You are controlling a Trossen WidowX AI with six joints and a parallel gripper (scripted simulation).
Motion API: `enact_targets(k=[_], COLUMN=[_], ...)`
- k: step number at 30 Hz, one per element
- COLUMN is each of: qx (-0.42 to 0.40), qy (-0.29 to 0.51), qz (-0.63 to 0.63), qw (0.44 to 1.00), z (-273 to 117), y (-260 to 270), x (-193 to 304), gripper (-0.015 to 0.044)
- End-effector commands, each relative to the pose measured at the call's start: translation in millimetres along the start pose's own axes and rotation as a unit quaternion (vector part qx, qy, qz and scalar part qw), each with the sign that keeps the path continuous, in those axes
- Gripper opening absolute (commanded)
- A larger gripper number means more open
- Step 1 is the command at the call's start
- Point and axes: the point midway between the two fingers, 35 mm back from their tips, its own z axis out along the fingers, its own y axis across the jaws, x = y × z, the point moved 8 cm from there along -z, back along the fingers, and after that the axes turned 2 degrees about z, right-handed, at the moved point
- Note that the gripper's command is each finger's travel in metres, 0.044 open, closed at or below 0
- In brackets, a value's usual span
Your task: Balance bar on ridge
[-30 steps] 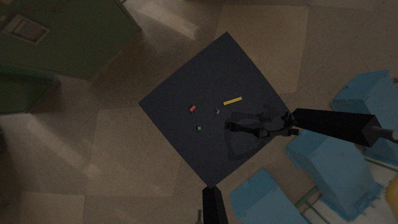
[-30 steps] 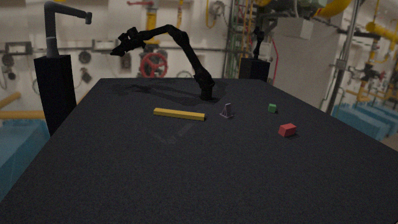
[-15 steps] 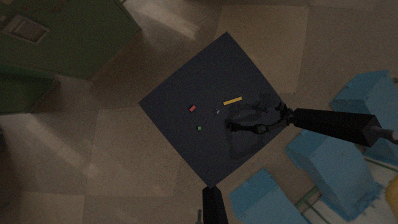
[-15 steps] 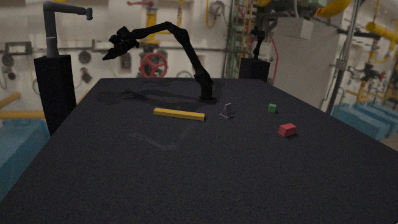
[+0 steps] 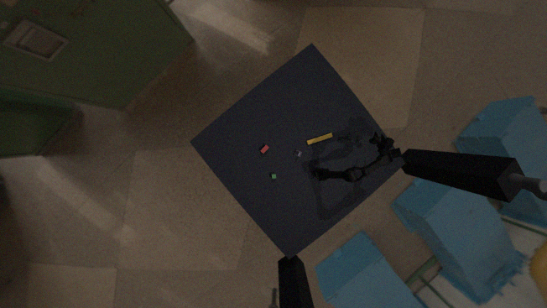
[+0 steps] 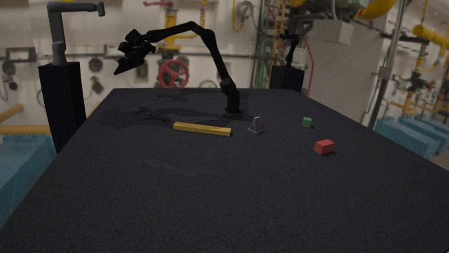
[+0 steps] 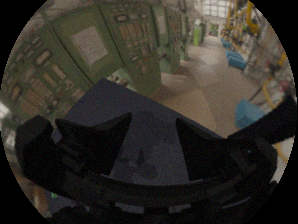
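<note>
Bar [image 5: 320, 138] [image 6: 202, 129] flat on tbl [image 5: 268, 117] [image 6: 220, 192], ridge [image 5: 298, 154] [image 6: 255, 127] w/ blocks nearby.

A small green cube [image 5: 273, 176] [image 6: 306, 122] and a red rectangular block [image 5: 264, 149] [image 6: 324, 147] are seen near each other, apart.

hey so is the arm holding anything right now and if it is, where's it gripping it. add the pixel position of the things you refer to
Nothing is held: the gripper [image 5: 376, 137] [image 6: 115, 62] [image 7: 154, 117] is open, and the yellow bar [image 5: 320, 138] [image 6: 202, 129] lies on the table.

The ridge [image 5: 298, 154] [image 6: 255, 127] is too small to make out clearly.
</note>
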Motion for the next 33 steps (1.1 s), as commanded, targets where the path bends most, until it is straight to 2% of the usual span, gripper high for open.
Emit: enact_targets(k=[1,18,33], qx=[-0.006,-0.064,-0.129], qy=[0.024,0.128,0.207], qz=[-0.025,-0.196,-0.359], qw=[0.999,0.97,0.901], z=[12,60,79], y=[20,117,200], x=[1,16,44], gripper=[0.0315,0.0315,0.0315])
